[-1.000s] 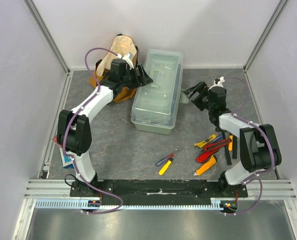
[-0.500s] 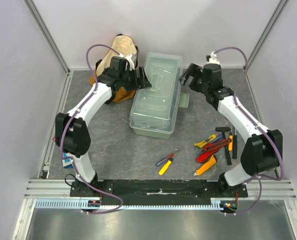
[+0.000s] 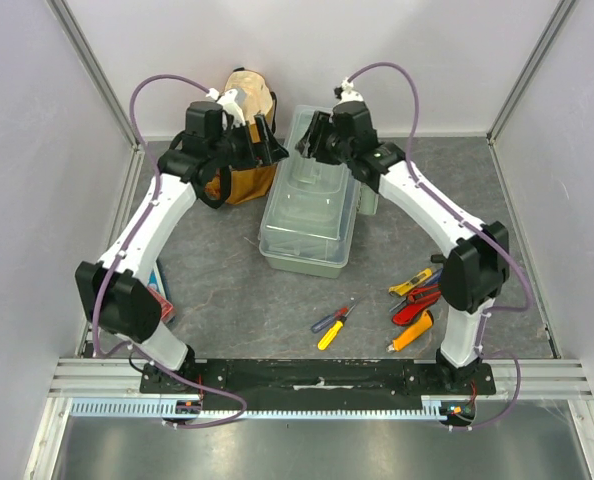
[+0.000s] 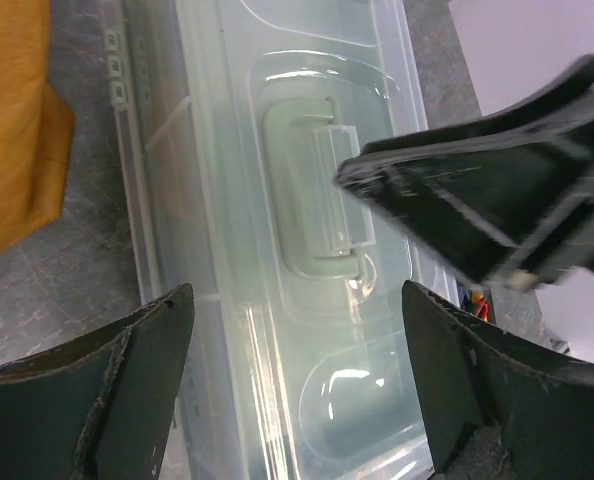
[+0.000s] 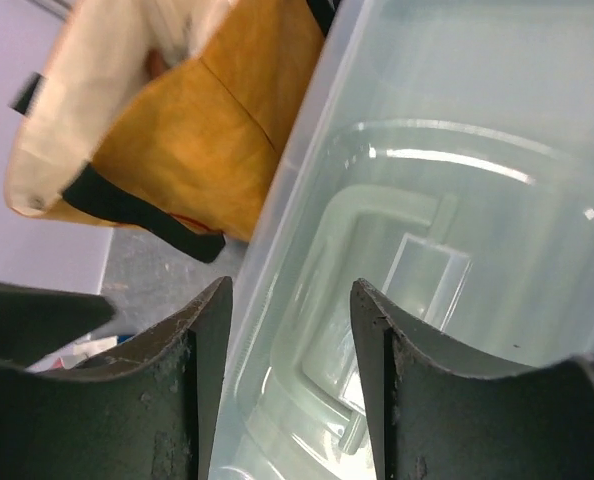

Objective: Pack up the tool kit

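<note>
Starting at the left gripper [image 4: 297,295], you have its jaws spread wide with nothing between them; they hang above the toolbox [image 3: 307,245], on its left side, and the carry handle [image 4: 317,195] lies folded flat in its recess just ahead of them. The right gripper [image 5: 292,290] hangs over the far end of the same box; its jaws stand partly open, narrower than the left pair, and grip nothing; between them you see the clear lid [image 3: 312,205] and the handle beneath. The two grippers sit near each other over that far end, so mind the gap.

The toolbox lies shut on the tabletop [image 3: 237,290], lengthwise, just beside the mustard bag [image 3: 245,100] on its left; the hand tools [image 3: 422,300] lie in a loose heap well apart to the right, with a pair of screwdrivers [image 3: 332,325] nearer the middle; none of them is packed yet.

Expect the box to be light while empty, thin-walled and somewhat flexible; the lid looks smooth and glossy, so a pinch on its flat face would likely slip. Take it by the handle, once raised from its recess, or by a rim along a long edge; you would probably need the other arm to steady the base, since so light a box will slide or tip. Where the catch sits cannot be made out. The tools are stiff; grip them across the thick handles, not the thin shafts.
</note>
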`<action>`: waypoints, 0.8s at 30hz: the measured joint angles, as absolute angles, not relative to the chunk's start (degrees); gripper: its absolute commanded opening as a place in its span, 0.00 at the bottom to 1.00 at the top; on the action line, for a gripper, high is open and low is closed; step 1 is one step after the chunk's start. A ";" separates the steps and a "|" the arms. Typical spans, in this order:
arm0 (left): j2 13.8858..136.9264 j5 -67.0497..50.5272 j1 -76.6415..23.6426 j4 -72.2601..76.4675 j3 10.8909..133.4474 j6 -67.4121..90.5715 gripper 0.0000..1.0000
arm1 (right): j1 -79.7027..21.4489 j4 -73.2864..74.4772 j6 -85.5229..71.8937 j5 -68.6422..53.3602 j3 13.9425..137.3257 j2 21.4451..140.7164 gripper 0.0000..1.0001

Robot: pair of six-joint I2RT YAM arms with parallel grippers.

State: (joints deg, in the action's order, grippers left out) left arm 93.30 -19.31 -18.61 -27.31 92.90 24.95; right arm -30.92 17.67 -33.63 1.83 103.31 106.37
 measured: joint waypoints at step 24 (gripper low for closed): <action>88.66 -18.22 -17.37 -26.46 84.79 24.43 0.87 | -34.35 32.95 -40.23 5.43 119.98 119.28 0.64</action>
State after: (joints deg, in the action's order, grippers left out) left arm 88.66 -18.22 -17.37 -26.46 84.79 24.43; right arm -34.35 32.95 -40.23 5.43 119.98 119.28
